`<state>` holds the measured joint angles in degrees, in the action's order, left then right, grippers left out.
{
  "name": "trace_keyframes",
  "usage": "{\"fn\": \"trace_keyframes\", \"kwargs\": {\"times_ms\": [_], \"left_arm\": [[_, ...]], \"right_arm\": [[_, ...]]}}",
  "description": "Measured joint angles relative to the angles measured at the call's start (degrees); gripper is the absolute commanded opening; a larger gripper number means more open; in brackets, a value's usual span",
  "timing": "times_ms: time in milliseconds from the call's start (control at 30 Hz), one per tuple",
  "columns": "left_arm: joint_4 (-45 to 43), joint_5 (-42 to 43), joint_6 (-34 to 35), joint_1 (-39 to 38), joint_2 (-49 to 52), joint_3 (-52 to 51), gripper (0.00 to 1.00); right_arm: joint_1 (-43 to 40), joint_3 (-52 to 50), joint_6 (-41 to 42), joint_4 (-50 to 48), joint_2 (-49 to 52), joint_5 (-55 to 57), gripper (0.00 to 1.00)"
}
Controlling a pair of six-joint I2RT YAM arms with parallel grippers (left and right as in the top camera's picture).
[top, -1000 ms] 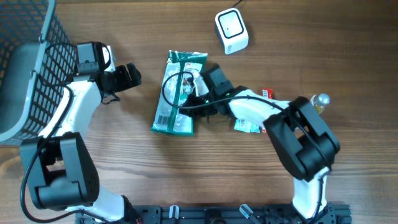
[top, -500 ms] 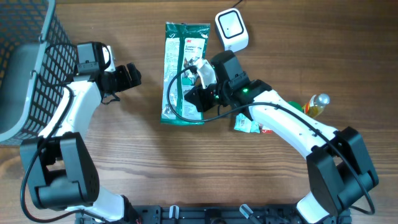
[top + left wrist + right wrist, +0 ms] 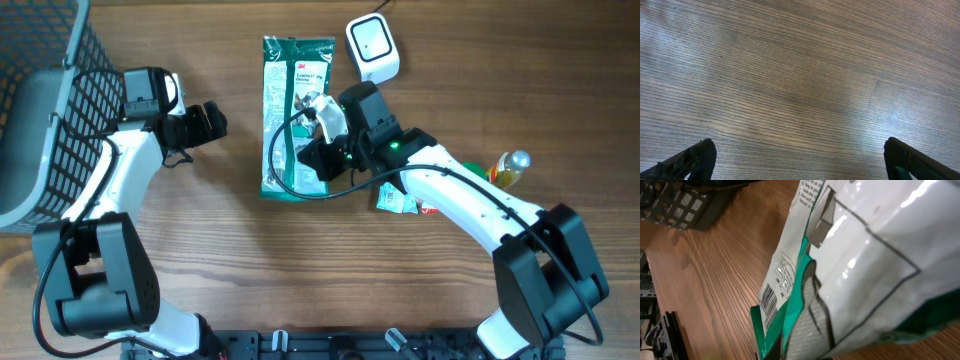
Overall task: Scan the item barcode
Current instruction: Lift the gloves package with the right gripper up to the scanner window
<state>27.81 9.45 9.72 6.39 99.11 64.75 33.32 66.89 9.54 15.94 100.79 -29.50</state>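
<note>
The right end effector (image 3: 320, 140), clamped on the green packet (image 3: 290, 100) at upper centre, holds it lengthwise top-to-bottom, its top right corner just beside the scanner (image 3: 372, 50); the left end effector (image 3: 212, 122) gapes wide, farther off

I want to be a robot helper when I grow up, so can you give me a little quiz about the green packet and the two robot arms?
1. True or false: the left gripper is holding the green packet.
2. Which thing lies nearest the green packet's top corner? A) the wire basket B) the white scanner C) the bottle
3. Fill in the blank: the right gripper is shut on the ____.

Key
1. False. The left gripper is open, with only bare wood under it.
2. B
3. green packet
</note>
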Motion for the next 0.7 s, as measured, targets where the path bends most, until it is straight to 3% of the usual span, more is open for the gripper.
{"fn": "trace_keyframes", "kwargs": {"times_ms": [167,300,467,567,700], "left_arm": [[0.00,0.02,0.00,0.00,0.00,0.00,1.00],[-0.02,0.00,0.00,0.00,0.00,0.00,1.00],[-0.02,0.00,0.00,0.00,0.00,0.00,1.00],[-0.02,0.00,0.00,0.00,0.00,0.00,1.00],[0.00,0.00,0.00,0.00,0.00,0.00,1.00]], "right_arm": [[0.00,0.83,-3.54,2.58,0.00,0.04,0.04],[0.00,11.47,-9.94,18.14,0.02,2.08,0.04],[0.00,33.97,-23.78,38.82,-0.20,10.78,0.04],[0.00,41.99,-32.46,42.53,-0.48,15.50,0.04],[0.00,43.39,-46.25,42.88,-0.52,22.49,0.04]]}}
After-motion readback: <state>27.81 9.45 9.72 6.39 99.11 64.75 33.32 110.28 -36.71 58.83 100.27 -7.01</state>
